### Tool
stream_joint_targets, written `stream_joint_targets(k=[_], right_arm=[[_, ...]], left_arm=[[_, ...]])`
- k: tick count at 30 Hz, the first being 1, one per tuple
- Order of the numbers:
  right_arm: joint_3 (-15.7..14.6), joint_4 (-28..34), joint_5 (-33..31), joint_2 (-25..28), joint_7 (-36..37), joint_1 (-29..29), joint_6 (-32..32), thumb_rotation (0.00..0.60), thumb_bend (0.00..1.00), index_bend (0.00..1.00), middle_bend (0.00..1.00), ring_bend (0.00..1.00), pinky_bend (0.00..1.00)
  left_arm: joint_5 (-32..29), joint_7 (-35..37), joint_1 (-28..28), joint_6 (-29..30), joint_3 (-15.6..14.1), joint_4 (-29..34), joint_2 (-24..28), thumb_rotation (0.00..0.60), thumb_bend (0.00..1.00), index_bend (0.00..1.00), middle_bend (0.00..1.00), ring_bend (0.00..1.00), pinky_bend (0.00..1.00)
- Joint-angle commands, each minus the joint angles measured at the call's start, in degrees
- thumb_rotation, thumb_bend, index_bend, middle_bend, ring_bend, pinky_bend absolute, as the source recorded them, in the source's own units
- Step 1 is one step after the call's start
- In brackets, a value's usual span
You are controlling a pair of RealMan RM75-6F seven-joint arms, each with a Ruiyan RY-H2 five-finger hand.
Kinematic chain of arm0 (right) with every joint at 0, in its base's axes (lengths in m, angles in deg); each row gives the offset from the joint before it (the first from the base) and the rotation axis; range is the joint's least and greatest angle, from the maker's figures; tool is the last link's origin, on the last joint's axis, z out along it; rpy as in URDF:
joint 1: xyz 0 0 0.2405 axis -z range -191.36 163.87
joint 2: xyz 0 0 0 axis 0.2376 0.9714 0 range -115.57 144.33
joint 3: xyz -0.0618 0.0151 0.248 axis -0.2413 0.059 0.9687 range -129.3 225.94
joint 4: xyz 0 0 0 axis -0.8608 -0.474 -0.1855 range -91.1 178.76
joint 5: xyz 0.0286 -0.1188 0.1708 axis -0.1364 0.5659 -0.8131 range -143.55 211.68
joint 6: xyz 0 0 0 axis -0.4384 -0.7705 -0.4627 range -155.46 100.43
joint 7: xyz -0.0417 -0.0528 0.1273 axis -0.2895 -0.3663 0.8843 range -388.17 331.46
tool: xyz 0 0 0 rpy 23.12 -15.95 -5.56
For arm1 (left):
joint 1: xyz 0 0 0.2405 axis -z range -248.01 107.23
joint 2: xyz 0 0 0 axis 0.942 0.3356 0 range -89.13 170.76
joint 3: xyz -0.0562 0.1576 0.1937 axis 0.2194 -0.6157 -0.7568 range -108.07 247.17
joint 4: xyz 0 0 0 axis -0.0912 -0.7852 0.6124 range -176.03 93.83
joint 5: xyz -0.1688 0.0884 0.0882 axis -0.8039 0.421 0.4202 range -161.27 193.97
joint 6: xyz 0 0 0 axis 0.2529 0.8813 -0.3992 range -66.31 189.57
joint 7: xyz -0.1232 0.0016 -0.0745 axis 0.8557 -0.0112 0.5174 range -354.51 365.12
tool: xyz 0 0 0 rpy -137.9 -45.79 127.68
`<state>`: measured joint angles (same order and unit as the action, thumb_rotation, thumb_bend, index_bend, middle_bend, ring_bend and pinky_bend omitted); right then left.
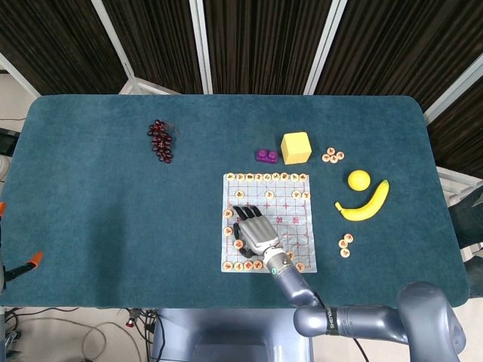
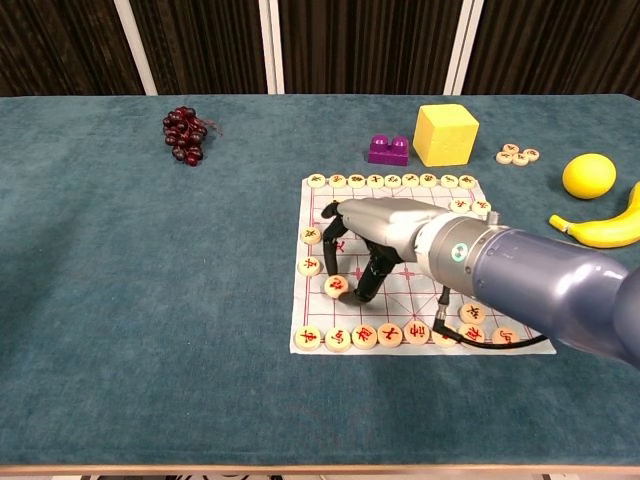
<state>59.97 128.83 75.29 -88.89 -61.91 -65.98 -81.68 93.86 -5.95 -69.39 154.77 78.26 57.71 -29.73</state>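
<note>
My right hand [image 2: 385, 235] arches over the left half of a white Chinese-chess board [image 2: 440, 196], fingertips pointing down. A round wooden chess piece [image 2: 338, 287] with a red mark sits pinched between its thumb and a finger, just above the board's near row of pieces. In the head view the same hand [image 1: 255, 230] covers the board's [image 1: 290, 197] left-centre, with the piece [image 1: 238, 243] at its left edge. More pieces line the board's far and near rows. My left hand shows only at the far left edge of the head view.
Dark grapes [image 2: 184, 134] lie far left. A purple brick [image 2: 388, 149] and a yellow cube [image 2: 445, 133] stand behind the board. A lemon [image 2: 588, 175], a banana [image 2: 605, 228] and loose chess pieces [image 2: 517, 154] are at the right; more loose pieces [image 1: 345, 245] lie beside the board.
</note>
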Motion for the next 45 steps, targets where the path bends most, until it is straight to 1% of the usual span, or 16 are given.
stream_joint_targets(k=[1, 12, 19, 24, 30, 39, 45], right_arm=[[0.5, 0.5, -0.8, 0.6, 0.0, -0.1, -0.2, 0.6, 0.37, 0.53, 0.0, 0.0, 0.04], [1.2, 2.6, -2.1, 3.9, -0.1, -0.1, -0.8, 0.6, 0.37, 0.53, 0.0, 0.0, 0.04], [0.6, 4.8, -2.1, 7.4, 0.0, 0.8, -1.4, 0.6, 0.37, 0.53, 0.0, 0.0, 0.04], [0.0, 6.7, -1.6, 10.2, 0.9, 1.7, -1.6, 0.6, 0.37, 0.53, 0.0, 0.0, 0.04], [-1.6, 7.7, -0.2, 12.3, 3.1, 3.4, -1.4, 0.6, 0.37, 0.53, 0.0, 0.0, 0.04], [-3.3, 6.7, 1.3, 13.3, 5.2, 4.8, -0.6, 0.6, 0.37, 0.53, 0.0, 0.0, 0.04], [-3.8, 6.0, 1.6, 13.7, 5.8, 5.2, 0.0, 0.6, 0.37, 0.53, 0.0, 0.0, 0.04]], left_arm=[[0.0, -0.1, 0.0, 0.0, 0.0, 0.0, 0.0, 0.6, 0.03, 0.04, 0.0, 0.0, 0.04], [-0.1, -0.2, 0.0, 0.1, 0.0, 0.0, -0.1, 0.6, 0.03, 0.04, 0.0, 0.0, 0.04], [-0.2, -0.2, -0.1, 0.2, 0.1, 0.0, -0.1, 0.6, 0.03, 0.04, 0.0, 0.0, 0.04], [-0.2, -0.4, 0.0, 0.2, 0.1, 0.0, -0.2, 0.6, 0.03, 0.04, 0.0, 0.0, 0.04], [-0.3, -0.4, -0.1, 0.4, 0.2, 0.0, -0.2, 0.6, 0.03, 0.04, 0.0, 0.0, 0.04], [-0.2, -0.6, -0.1, 0.4, 0.2, -0.1, -0.2, 0.6, 0.03, 0.04, 0.0, 0.0, 0.04], [-0.3, -0.6, 0.0, 0.4, 0.2, -0.1, -0.3, 0.6, 0.03, 0.04, 0.0, 0.0, 0.04]])
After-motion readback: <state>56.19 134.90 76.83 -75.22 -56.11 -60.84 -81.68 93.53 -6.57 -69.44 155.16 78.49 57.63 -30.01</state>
